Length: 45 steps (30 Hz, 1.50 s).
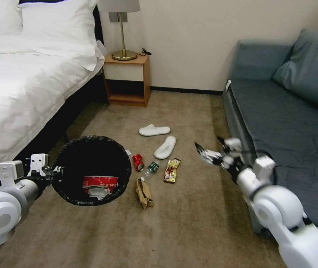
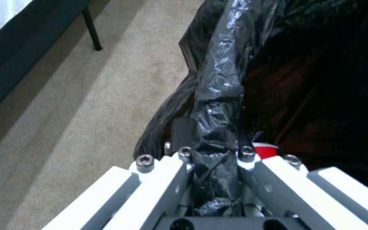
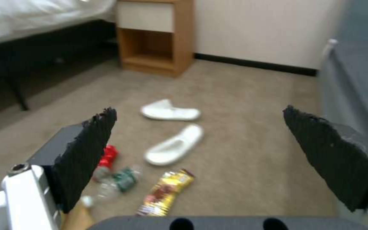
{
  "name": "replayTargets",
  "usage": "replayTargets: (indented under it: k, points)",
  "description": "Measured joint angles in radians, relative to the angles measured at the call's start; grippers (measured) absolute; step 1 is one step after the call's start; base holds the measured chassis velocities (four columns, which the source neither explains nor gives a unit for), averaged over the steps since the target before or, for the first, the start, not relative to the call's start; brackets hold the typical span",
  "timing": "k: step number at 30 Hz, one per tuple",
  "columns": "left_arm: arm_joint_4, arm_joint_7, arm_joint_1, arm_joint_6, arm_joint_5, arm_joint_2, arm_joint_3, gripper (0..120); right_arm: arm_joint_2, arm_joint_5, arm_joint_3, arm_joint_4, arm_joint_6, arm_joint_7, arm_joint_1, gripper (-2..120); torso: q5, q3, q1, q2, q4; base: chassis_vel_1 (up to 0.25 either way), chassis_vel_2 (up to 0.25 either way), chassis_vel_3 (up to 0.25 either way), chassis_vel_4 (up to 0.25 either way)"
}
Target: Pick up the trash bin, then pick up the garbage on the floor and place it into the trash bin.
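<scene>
Trash bin (image 1: 91, 169), one round bin lined with crinkled black plastic, hangs above the carpet (image 1: 188, 223) at the robot's left, between the bed (image 1: 24, 85) and the litter. The left gripper (image 1: 52, 172) is pinched onto its rim; the left wrist view shows the bag's plastic bunched between the two closed fingers (image 2: 184, 153). Inside the bin lie one red-white wrapper (image 1: 100, 183) and one crumpled white tissue (image 1: 98, 192). On the carpet just beside the bin's right edge are five pieces of garbage: one white scrap peeking out from behind the bin, one red can (image 1: 138, 162), one small green bottle (image 1: 151, 168) touching or nearly touching the can, one gold-brown snack wrapper (image 1: 172, 170) and one brown paper bag (image 1: 144, 192) nearer the robot. Two flat white slippers (image 1: 160, 138) lie farther off, toward the nightstand (image 1: 127, 80). The right gripper (image 1: 211, 149) is raised in the air to the right of the litter, beside the sofa (image 1: 285, 111), its two black pads (image 3: 86, 153) spread wide apart with nothing between them.
</scene>
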Motion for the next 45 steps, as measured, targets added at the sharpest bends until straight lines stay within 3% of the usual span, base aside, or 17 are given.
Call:
replayTargets:
  k: [6,8,10,16,45]
  points:
    - [-0.011,-0.01,0.0,0.0,-0.004,-0.008,0.0,2,0.037,-0.063,0.048,0.0,0.007,-0.017,-0.054,100,-0.0003,0.0,0.0,0.0,0.0002,0.0,0.0,0.0,0.0]
    - [-0.016,-0.016,0.0,0.0,-0.006,-0.011,0.001,2,0.065,-0.09,0.065,0.006,0.009,-0.03,-0.083,100,-0.0002,0.0,0.0,0.0,0.0002,0.0,0.0,0.0,0.0]
    - [-0.031,-0.017,0.005,0.0,-0.008,-0.016,0.003,2,0.155,-0.151,0.092,0.023,0.028,-0.046,-0.152,100,-0.0002,0.0,0.0,0.0,-0.0001,0.0,0.0,0.0,0.0]
    - [-0.046,-0.018,0.008,0.0,-0.008,-0.021,0.008,2,0.211,-0.207,0.102,0.031,0.056,-0.065,-0.197,100,-0.0003,0.0,0.0,0.0,0.0,0.0,0.0,0.0,0.0]
    - [-0.036,-0.043,-0.001,0.0,-0.021,-0.041,-0.009,2,0.224,-0.225,0.061,0.034,0.072,-0.077,-0.208,100,-0.0003,0.0,0.0,0.0,0.0001,-0.104,0.101,0.103,-0.104]
